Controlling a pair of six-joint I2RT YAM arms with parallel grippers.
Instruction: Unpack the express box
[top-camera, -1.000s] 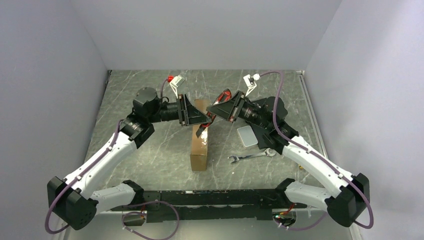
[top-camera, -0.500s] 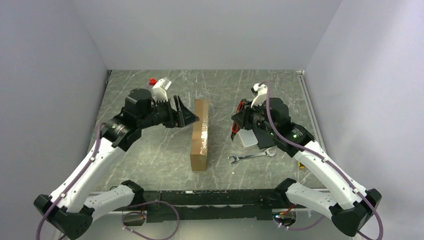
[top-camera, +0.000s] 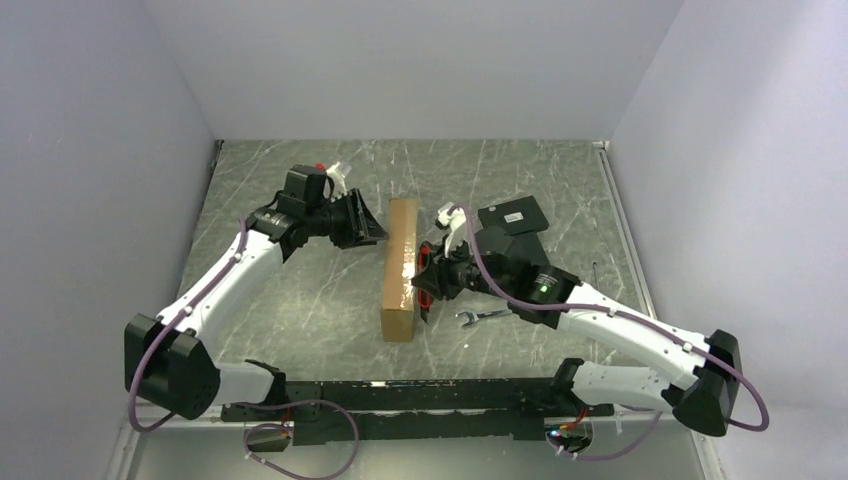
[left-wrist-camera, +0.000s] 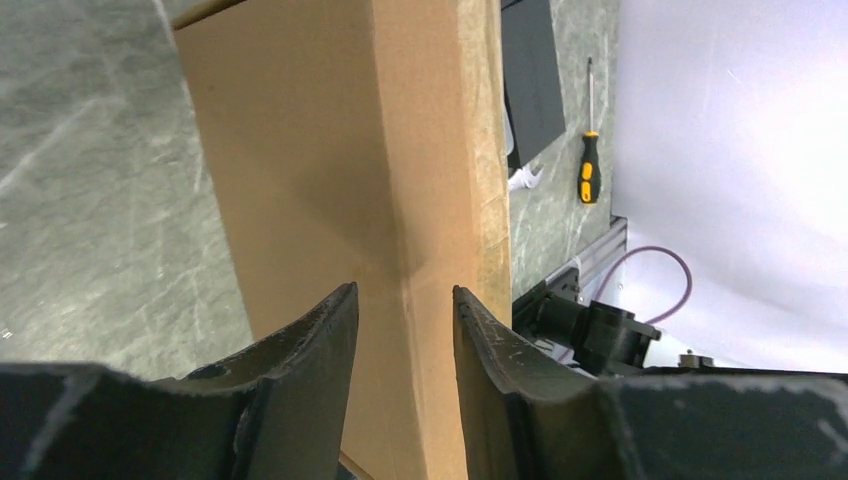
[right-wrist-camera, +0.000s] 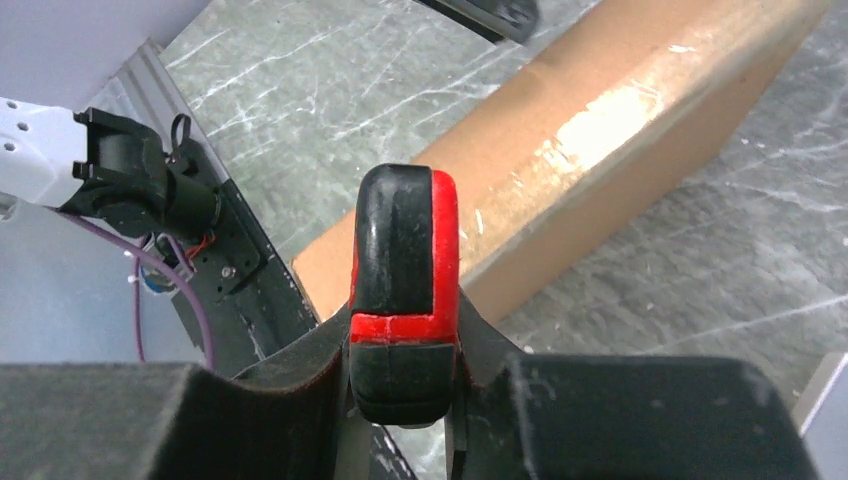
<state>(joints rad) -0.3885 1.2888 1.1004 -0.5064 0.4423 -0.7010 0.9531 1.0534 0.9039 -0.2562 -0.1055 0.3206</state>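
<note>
The express box (top-camera: 400, 270) is a long brown carton with clear tape, standing on its narrow side in the middle of the table. My left gripper (top-camera: 368, 225) is open just left of the box's far end. In the left wrist view the box's side (left-wrist-camera: 340, 150) fills the space beyond the spread gripper (left-wrist-camera: 405, 300). My right gripper (top-camera: 428, 282) is at the box's right side, shut on a red and black tool handle (right-wrist-camera: 405, 250). The box's taped edge (right-wrist-camera: 590, 140) lies just beyond the handle.
A black flat box (top-camera: 512, 218) lies behind the right arm and shows in the left wrist view (left-wrist-camera: 530, 70). A silver wrench (top-camera: 495, 315) lies right of the carton. A yellow and black screwdriver (left-wrist-camera: 588, 170) lies near the right rail.
My right arm swung left and down to the box's right side with the red and black handle. My left gripper moved down beside the box's far end. The black flat box became uncovered.
</note>
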